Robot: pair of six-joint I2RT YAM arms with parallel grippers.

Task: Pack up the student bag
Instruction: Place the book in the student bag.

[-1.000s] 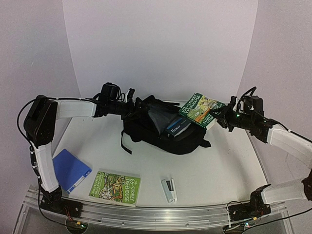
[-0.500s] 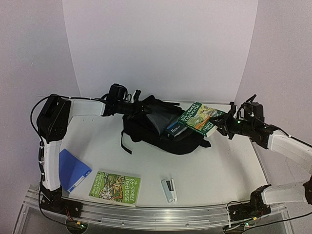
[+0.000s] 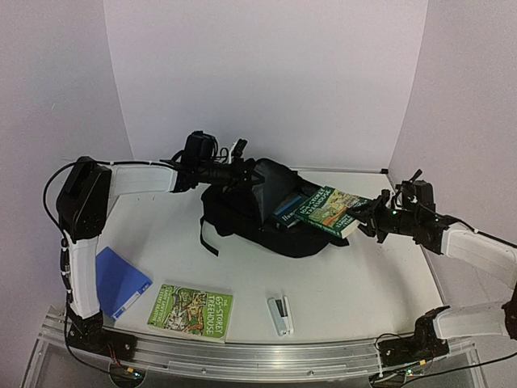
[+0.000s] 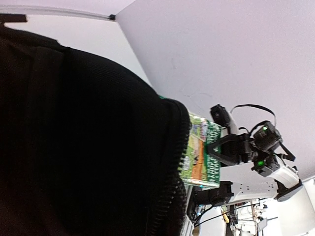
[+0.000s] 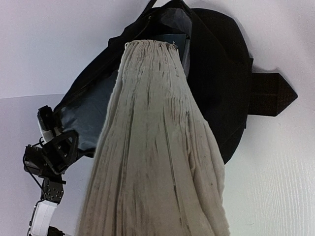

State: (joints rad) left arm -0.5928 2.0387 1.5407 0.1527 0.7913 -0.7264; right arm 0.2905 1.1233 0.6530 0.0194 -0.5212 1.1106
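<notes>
Looking down from the top camera, the student bag (image 3: 242, 218) is lying at the middle of the table (image 3: 363, 275), its mouth gaping toward 3 o'clock. The left gripper (image 3: 245, 171) is reaching in from 9 o'clock, jaws pinched tight on the bag's raised upper flap. The right gripper (image 3: 370, 217) is coming from 3 o'clock, clamping a green book (image 3: 327, 208) whose far end is entering the mouth, just beside a blue book (image 3: 287, 208) already lying inside. A blue folder (image 3: 117, 281) is sitting at 8 o'clock, a second green book (image 3: 191, 309) at 7 o'clock and a stapler (image 3: 281, 315) at 6 o'clock.

Seen from the left wrist, black fabric of the student bag (image 4: 74, 147) is filling everything from 6 to 12 o'clock, hiding this gripper's own fingers. Past the zipper (image 4: 178, 172), the green book (image 4: 199, 155) is showing at 4 o'clock, pinched by the right gripper (image 4: 221, 149).

Seen from the right wrist, the green book's (image 5: 152, 157) page edge is rising toward 12 o'clock into the open student bag (image 5: 216, 69). The left gripper (image 5: 54, 137) is showing at 8 o'clock, at the bag's edge.
</notes>
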